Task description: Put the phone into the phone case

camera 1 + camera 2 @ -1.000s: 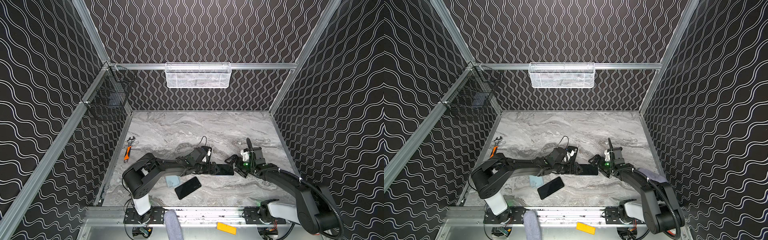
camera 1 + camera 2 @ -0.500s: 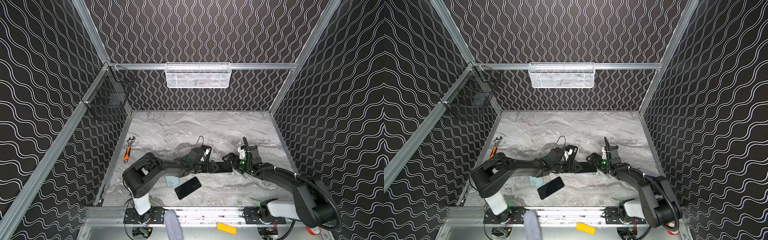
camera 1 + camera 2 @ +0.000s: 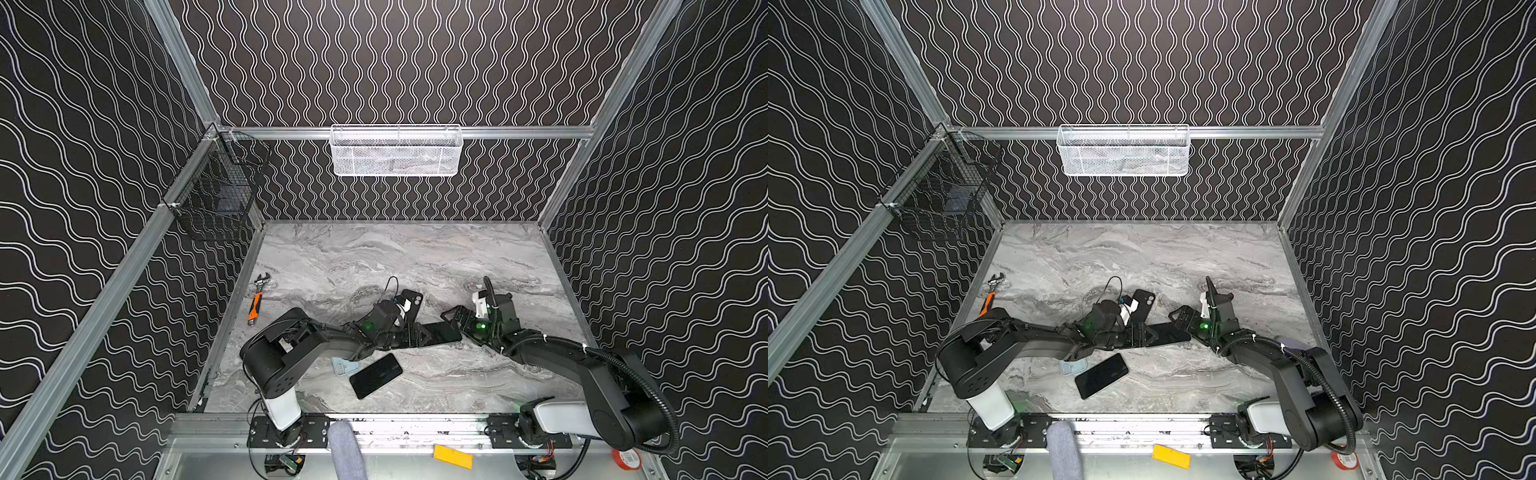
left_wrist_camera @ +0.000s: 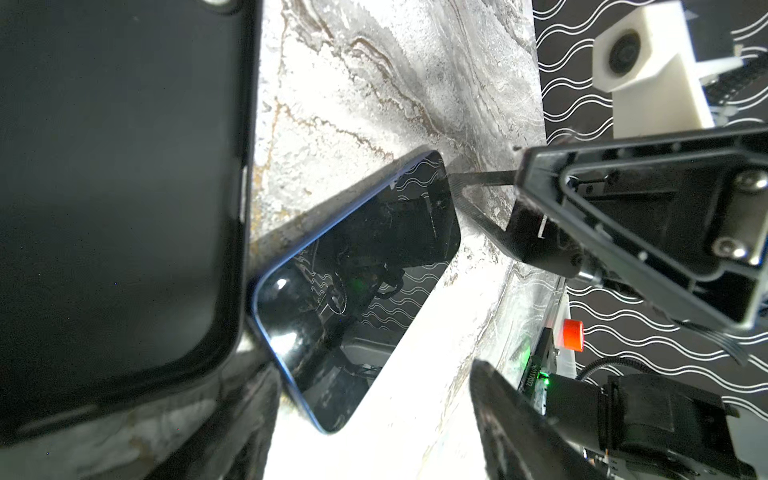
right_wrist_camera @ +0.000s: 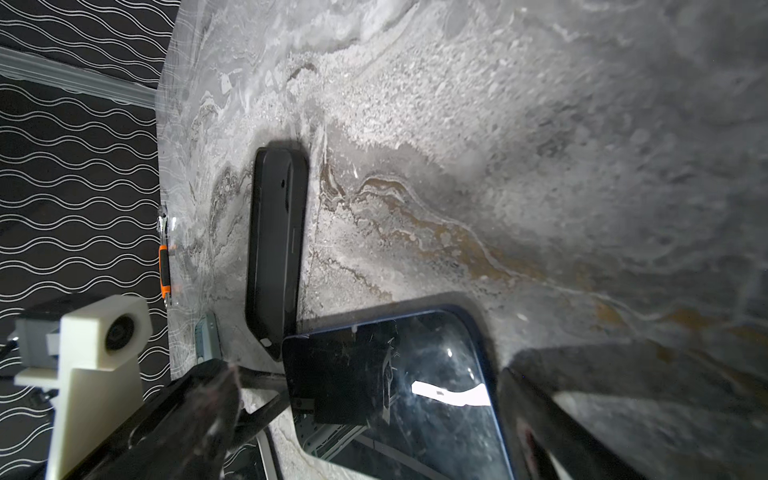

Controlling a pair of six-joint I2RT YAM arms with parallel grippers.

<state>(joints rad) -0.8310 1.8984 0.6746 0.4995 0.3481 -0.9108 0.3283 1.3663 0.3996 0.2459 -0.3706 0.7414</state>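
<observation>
Phone (image 3: pixel 440 332) (image 3: pixel 1169 332): black glass-faced slab with a blue rim, lying flat and screen-up on the grey marbled worktop (image 3: pixel 374 257). Reading both top views as a clock with 12 at the back wall, it sits just toward 4 o'clock of the middle, with its long axis running 9 to 3.
Phone case (image 3: pixel 412 299) (image 3: pixel 1145 301): black rectangular shell with camera cut-outs, hollow side up, just beside the phone at its 11 o'clock. In the wrist views the phone case (image 4: pixel 116 187) (image 5: pixel 276 249) seems to touch a corner of the phone (image 4: pixel 357 291) (image 5: pixel 436 374), though it is too dim there to be sure.
Left gripper (image 3: pixel 419 332) (image 3: pixel 1144 334): at the phone's 9 o'clock end, fingers spread to either side of that end. A strip of bare worktop shows between the phone's long edge and one finger (image 4: pixel 519 415).
Right gripper (image 3: pixel 459 328) (image 3: pixel 1185 328): at the 3 o'clock end, spread wide and pinching nothing. One fingertip (image 4: pixel 455 183) sits right at the phone's far corner.
Spare handset (image 3: pixel 376 376) (image 3: pixel 1101 376): plain black rectangle, flat at the phone's 7 o'clock and apart from it.
Pale blue pad (image 3: pixel 345 368): just beside the spare handset at its 10 o'clock.
Wrench (image 3: pixel 257 299): orange-handled, near the worktop's 9 o'clock edge.
Baskets: white mesh basket (image 3: pixel 397 151) on the rail at 12; black wire basket (image 3: pixel 212 199) at 10.
</observation>
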